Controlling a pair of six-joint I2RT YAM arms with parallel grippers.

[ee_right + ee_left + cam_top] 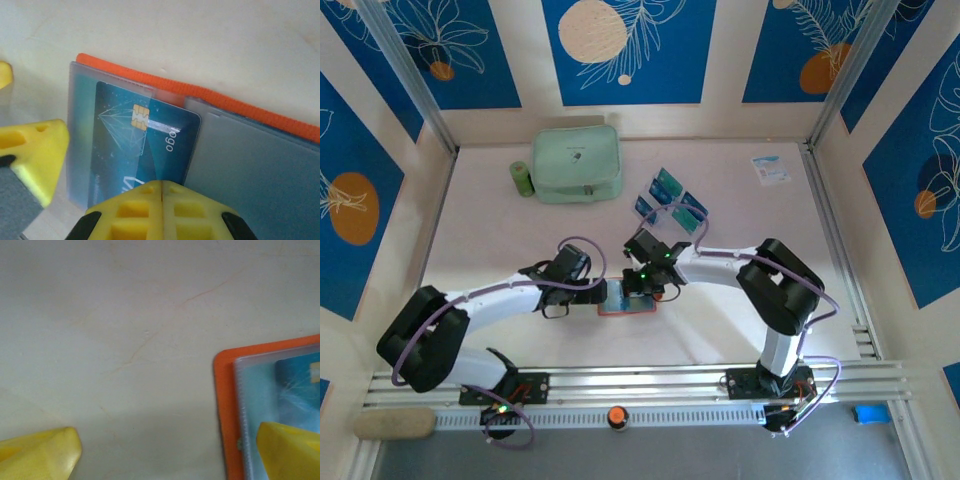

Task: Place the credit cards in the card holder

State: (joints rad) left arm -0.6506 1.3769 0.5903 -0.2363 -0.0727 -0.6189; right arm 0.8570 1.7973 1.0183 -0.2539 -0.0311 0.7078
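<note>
While lying open, card holder [230, 102]: flat on table [770, 230].
R pincer [162, 192]: clenched, tips at card's [150, 135] near edge; card partway in clear sleeve [81, 125].
L pincer [165, 450]: released, one finger over holder's edge.

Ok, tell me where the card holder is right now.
In the top view the card holder lies open mid-table, nearer the arm bases than the loose credit cards and the mint-green pouch.
</note>
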